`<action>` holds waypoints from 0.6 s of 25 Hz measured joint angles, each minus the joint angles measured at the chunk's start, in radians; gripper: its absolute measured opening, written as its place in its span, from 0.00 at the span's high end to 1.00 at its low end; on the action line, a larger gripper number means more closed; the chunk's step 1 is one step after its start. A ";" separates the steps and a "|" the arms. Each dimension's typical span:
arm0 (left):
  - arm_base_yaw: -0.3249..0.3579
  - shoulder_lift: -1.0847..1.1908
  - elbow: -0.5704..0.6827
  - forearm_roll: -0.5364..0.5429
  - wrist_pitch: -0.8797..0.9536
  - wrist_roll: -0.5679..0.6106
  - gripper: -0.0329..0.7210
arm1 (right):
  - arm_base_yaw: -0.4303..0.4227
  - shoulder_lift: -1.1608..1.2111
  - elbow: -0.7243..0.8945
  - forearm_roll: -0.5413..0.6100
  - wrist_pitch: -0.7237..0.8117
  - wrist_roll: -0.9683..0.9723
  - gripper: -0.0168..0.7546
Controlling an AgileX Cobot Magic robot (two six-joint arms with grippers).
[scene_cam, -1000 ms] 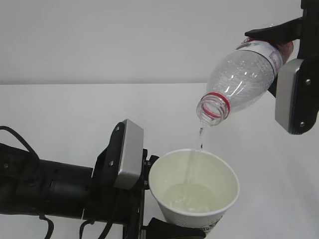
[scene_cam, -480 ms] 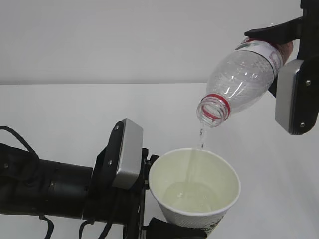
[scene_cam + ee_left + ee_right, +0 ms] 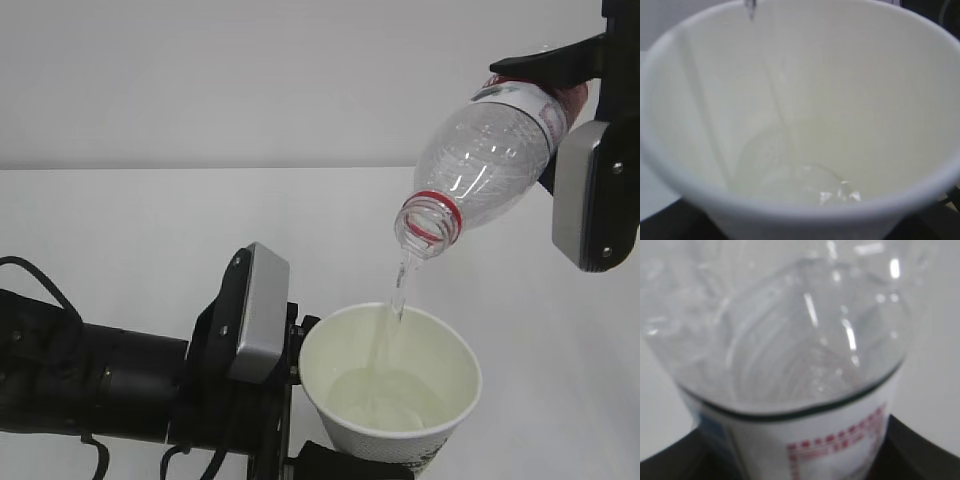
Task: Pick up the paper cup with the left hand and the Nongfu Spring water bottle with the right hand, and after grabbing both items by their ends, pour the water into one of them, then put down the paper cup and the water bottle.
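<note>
Exterior view alone shows end effectors clamping bottle [image 3: 495,150] and cup [image 3: 390,385].

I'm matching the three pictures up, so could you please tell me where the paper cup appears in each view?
Exterior view: the cup is at bottom centre-right, below the bottle's mouth.
Left wrist view: the cup fills the whole picture, seen from above into its cream inside.
Right wrist view: not in it; only the bottle shows.
Shared landmark: the water stream, seen at top left in the left wrist view.
</note>
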 joint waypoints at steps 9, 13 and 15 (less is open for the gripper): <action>0.000 0.012 0.000 0.000 0.000 0.000 0.24 | 0.000 0.000 0.000 0.000 0.000 0.000 0.35; 0.000 0.012 0.000 0.000 0.000 0.000 0.24 | 0.000 0.000 0.000 0.000 0.000 0.000 0.35; 0.000 0.012 0.000 -0.002 0.000 0.000 0.24 | 0.000 0.000 0.000 0.000 0.000 0.000 0.35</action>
